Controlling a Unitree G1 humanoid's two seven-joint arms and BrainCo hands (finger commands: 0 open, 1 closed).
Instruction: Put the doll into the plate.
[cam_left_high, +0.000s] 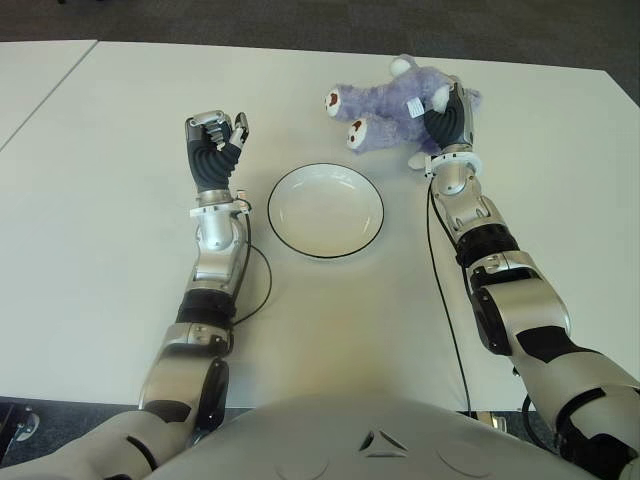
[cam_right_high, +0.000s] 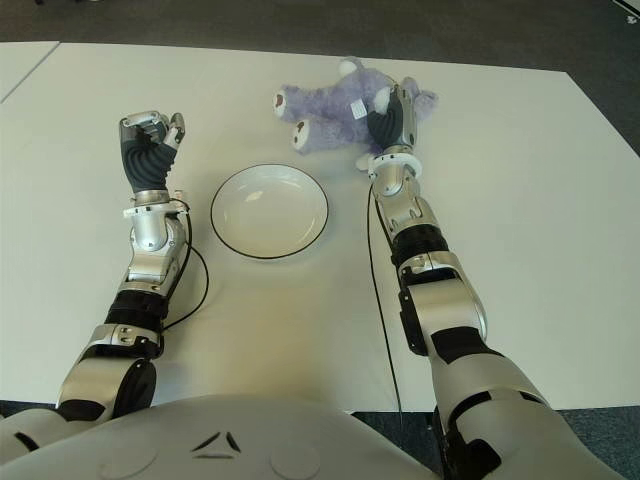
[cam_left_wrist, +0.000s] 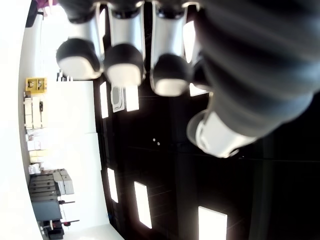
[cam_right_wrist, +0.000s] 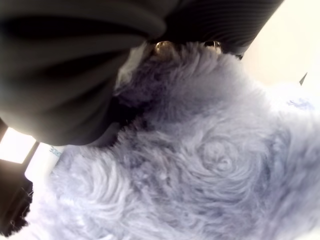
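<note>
Doll (cam_left_high: 395, 105): purple plush, held just off the table (cam_left_high: 90, 200) by the right hand (cam_left_high: 447, 118), whose fingers press into its fur; grasped, lift under way; next, carry to the plate (cam_left_high: 325, 211), nearer the robot; left hand (cam_left_high: 215, 145): curled, empty, beside plate.

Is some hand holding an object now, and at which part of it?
The right hand is closed on the purple doll, around its body near the head end. The left hand, left of the plate, is curled and holds nothing.
</note>
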